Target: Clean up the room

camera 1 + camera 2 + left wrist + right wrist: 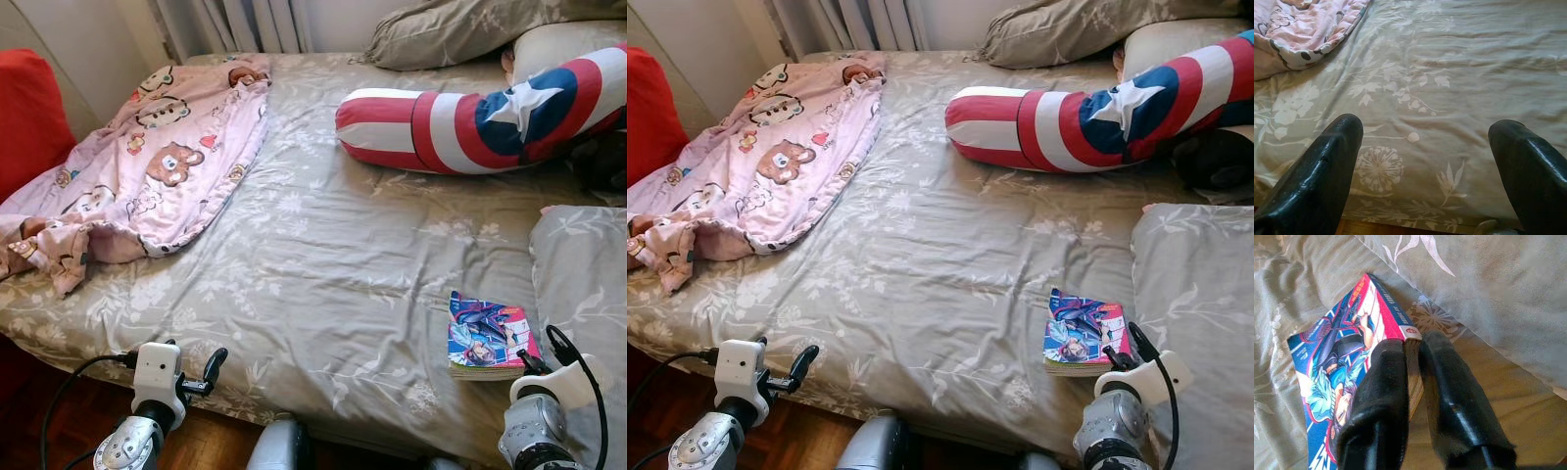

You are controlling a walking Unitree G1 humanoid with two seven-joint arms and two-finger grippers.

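A colourful comic book (485,333) lies on the grey floral bed sheet (323,245) near the bed's front edge, beside a grey pillow (583,284). My right gripper (1413,345) is shut on the comic book (1337,367) at its near corner, one finger on the cover and the other under the edge. The right wrist (537,416) sits just in front of the book. My left gripper (1425,132) hangs open over the sheet at the bed's front left edge (211,370), holding nothing.
A crumpled pink cartoon-bear blanket (147,166) covers the bed's left side. A red, white and blue striped bolster (470,122) and more pillows (441,29) lie at the back right. Something red (29,108) stands at far left. Wooden floor (216,441) runs below the bed.
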